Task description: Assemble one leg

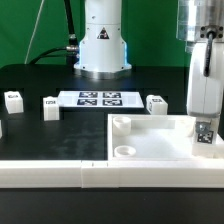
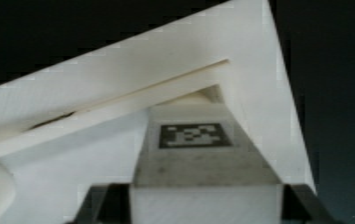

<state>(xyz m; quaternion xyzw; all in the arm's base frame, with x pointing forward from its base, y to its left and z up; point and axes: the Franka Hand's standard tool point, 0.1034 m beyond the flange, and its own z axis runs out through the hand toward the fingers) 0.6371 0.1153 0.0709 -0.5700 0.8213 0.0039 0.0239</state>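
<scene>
My gripper [image 1: 204, 112] is shut on a leg [image 1: 205, 136], a white block with a black-and-white tag facing the camera. It holds the leg upright at the corner of the large white panel [image 1: 150, 142] on the exterior view's right. In the wrist view the leg [image 2: 195, 140] sits between my two dark fingers [image 2: 106, 206], with the gripper [image 2: 206, 208] closed on its sides. The panel's raised rim [image 2: 138, 95] runs behind the leg. Whether the leg's base touches the panel is hidden.
Three more legs stand on the black table: one at the far left [image 1: 13, 99], one next to it [image 1: 50, 106], one right of the marker board [image 1: 156, 104]. The marker board [image 1: 100, 98] lies before the robot base. Long white bars [image 1: 60, 172] lie along the front.
</scene>
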